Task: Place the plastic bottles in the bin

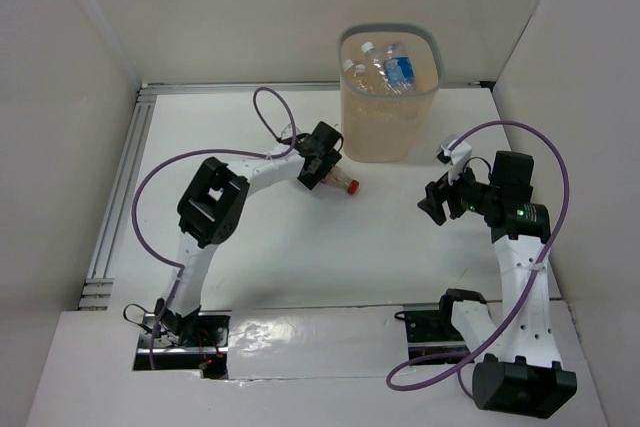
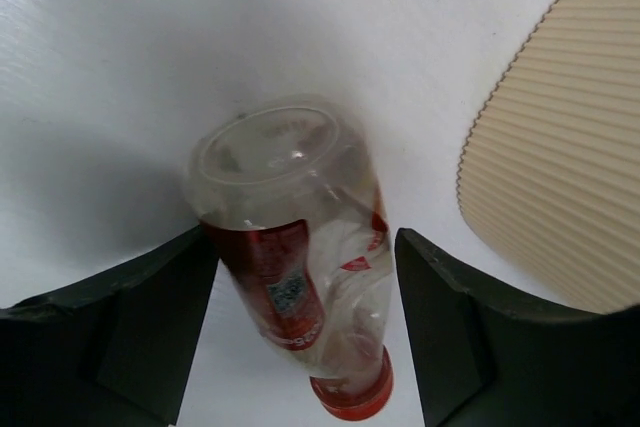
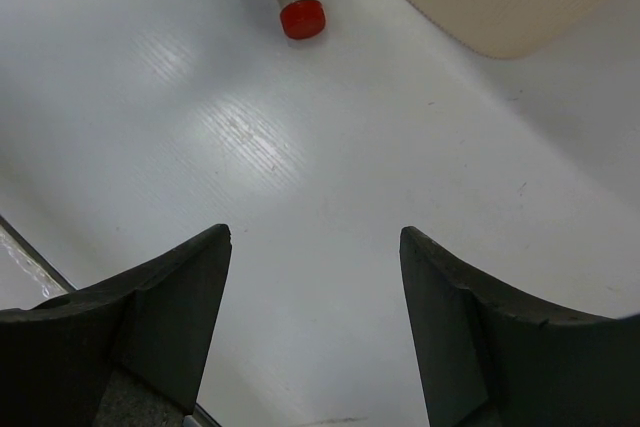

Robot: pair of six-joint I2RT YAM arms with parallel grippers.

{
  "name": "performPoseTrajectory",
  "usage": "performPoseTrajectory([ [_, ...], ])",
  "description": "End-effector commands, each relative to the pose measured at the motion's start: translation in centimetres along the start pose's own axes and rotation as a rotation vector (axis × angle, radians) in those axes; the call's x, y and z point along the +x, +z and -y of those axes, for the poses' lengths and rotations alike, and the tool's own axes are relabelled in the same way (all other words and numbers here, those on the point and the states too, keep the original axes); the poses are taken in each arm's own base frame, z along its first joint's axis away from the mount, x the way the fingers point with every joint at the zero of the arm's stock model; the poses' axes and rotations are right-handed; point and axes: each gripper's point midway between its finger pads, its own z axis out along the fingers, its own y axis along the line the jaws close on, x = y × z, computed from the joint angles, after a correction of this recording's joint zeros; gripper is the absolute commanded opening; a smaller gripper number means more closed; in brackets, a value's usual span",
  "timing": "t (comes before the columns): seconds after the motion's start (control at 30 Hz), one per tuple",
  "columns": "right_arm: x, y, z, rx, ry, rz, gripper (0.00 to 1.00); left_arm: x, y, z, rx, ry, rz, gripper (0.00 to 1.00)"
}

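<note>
Now the left tool (image 2: 305,239), fingers apart, straddles the red-labelled bottle (image 2: 300,197) lying on the table (image 2: 120,67); its print seems too blurred to read. The right tool (image 3: 315,237) hangs open. Other bottles (image 1: 385,69) sit in the bin (image 1: 388,132).

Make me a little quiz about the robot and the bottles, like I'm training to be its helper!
1. True or false: the red-capped bottle is inside the bin.
2. Which gripper has that bottle between its fingers? A) left B) right C) neither
3. Fill in: the right gripper is open and holds ____.
Key: 1 false, it lies on the table near the bin. 2 A, the left gripper. 3 nothing.
</note>
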Motion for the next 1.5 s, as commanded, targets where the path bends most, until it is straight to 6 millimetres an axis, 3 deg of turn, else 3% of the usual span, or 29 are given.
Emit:
performPoseTrajectory([
  [0.0,-0.9,-0.5,-0.5,-0.012,0.004,0.029,0.76,1.1,0.6,-2.8,-0.115,0.082,-0.01,0.82],
  [0.07,-0.9,-0.5,-0.5,-0.012,0.004,0.029,0.76,1.5,1.0,-4.7,-0.159,0.098,-0.017,0.76],
  [0.37,-1.1,-0.7,-1.0,-0.028,0.013,0.04,0.76,2.9,1.1,-6.5,-0.169,0.205,-0.07,0.36],
  [0.43,-1.2,-0.6,-1.1,-0.036,0.013,0.045,0.76,3.2,0.9,-7.7,-0.187,0.227,-0.086,0.16],
  [0.53,-0.9,-0.5,-1.2,-0.04,0.019,0.039,0.76,2.8,-0.2,-8.5,-0.174,0.268,-0.088,0.01],
  [0.7,-0.6,-0.7,-1.6,-0.04,0.019,0.039,0.76,2.3,-3.3,-7.3,-0.05,0.328,-0.068,0.0],
  [0.77,-0.7,-0.7,-1.7,-0.048,0.028,0.044,0.76,1.5,-5.9,-6.6,0.01,0.364,-0.048,0.0],
  [0.83,-0.9,-0.7,-1.6,-0.044,0.022,0.05,0.76,1.6,-6.5,-6.4,0.033,0.384,-0.038,0.0],
  [0.87,-0.6,-0.5,-1.7,-0.048,0.028,0.044,0.76,1.3,-8.2,-5.3,0.083,0.385,-0.028,0.0],
  [1.1,-0.4,-0.4,-1.7,-0.048,0.037,0.044,0.76,-0.3,-14.2,-2.4,0.26,0.378,0.029,0.0],
  [1.27,-0.4,-0.2,-1.5,-0.044,0.031,0.05,0.76,-0.6,-14.7,-2.2,0.28,0.393,0.039,0.0],
  [1.4,-0.3,-0.2,-1.4,-0.036,0.031,0.045,0.76,0.5,-13.5,-3.5,0.253,0.424,0.003,0.0],
  [1.47,0.0,-0.1,-1.4,-0.04,0.037,0.039,0.76,0.9,-13.7,-2.5,0.313,0.445,-0.006,0.06],
])
